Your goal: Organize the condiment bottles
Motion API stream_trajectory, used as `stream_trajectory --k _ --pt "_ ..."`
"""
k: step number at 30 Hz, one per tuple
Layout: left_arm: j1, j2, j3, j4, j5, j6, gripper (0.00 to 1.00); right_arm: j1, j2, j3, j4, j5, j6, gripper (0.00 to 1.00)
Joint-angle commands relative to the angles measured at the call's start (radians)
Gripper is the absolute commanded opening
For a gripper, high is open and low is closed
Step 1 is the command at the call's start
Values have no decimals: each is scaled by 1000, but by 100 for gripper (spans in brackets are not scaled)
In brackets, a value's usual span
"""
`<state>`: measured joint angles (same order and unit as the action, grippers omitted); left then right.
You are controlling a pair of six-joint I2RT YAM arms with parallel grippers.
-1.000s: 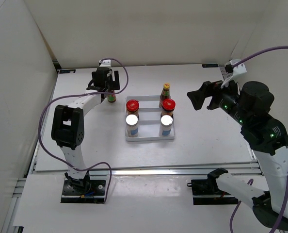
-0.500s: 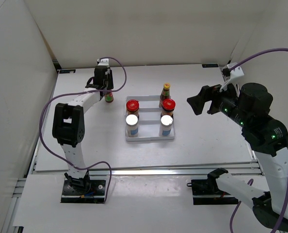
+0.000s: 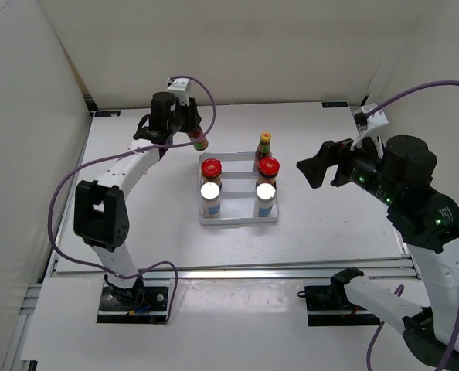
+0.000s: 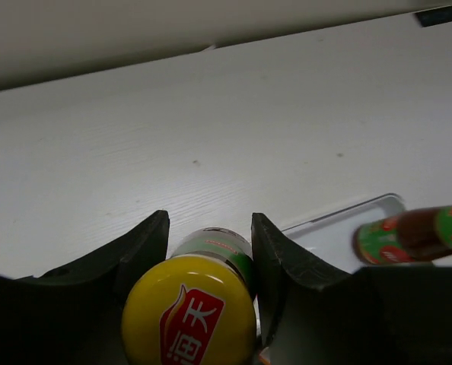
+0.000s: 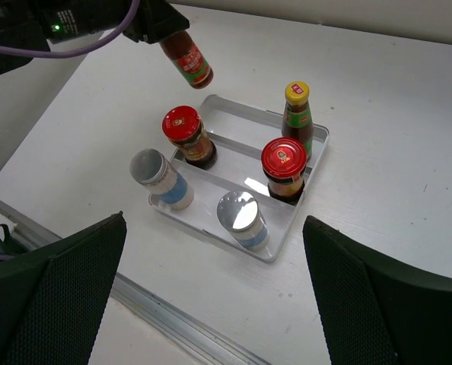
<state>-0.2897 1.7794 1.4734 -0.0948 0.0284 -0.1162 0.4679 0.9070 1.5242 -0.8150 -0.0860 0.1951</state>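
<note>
Tabletop (image 3: 330,224) of white matte board with a faint wood grain, boxed in by plain white walls. Left arm of white shells and black joints, stretched to the far left. Right arm bent high over the right side.

Right gripper (image 3: 311,166) in black, finely stippled plastic, blunt fingers (image 5: 55,296) spread wide, clasping nothing, well to the right of the tray.

Left gripper (image 4: 209,236) in smooth black plastic, curved fingers (image 4: 138,255) clamped on the neck of a slim glass bottle of red sauce (image 3: 199,139). Green label, glossy round yellow cap (image 4: 189,313) printed with a red logo. Bottle tilted, raised off the table, just beyond the tray's far left corner.

White rectangular plastic tray (image 3: 239,222) with rounded corners and raised cross ridges, lying flat at mid-table.

Upright inside it, in two columns:
- Two squat dark glass jars with round red printed lids, left jar (image 3: 211,168) and right jar (image 3: 268,167), set behind the shakers.
- Two white cylindrical shakers with shiny silver tops, left shaker (image 3: 211,191) and right shaker (image 3: 266,190), along the near side, each standing clear of the jar behind it.
- Second slim sauce bottle (image 3: 263,148), narrow-necked, yellow-capped and green-labelled, at the far right, just behind the right jar.
</note>
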Motion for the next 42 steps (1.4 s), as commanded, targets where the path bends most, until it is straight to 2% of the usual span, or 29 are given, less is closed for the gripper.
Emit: stream_trajectory --k 1,10,16,22,25,29,31,32,37,42 --pt "-32 -83 16 101 163 -19 11 5 -36 -2 2 -21 12 100" --pt "-72 -12 -22 101 229 3 11 5 -54 -12 -30 -12 12 100" --pt "-91 29 -33 101 159 44 11 5 -54 -12 -30 -12 12 100" --pt "-91 69 -33 92 128 53 17 5 -54 -12 -30 -12 12 100" --pt "-101 78 -33 81 119 64 26 5 -54 -12 -30 -21 12 100" --pt "-111 78 -2 40 110 89 64 5 -54 -21 -30 -21 12 100" --pt "-120 68 21 40 87 89 96 5 -63 -21 -30 -21 21 100" --pt "-120 54 21 40 87 89 100 5 -63 -21 -30 -21 21 100" --pt "-129 20 88 29 87 67 100 5 -63 -30 -30 43 44 100" --pt "-129 -72 120 29 56 41 100 5 -5 8 -117 201 66 100"
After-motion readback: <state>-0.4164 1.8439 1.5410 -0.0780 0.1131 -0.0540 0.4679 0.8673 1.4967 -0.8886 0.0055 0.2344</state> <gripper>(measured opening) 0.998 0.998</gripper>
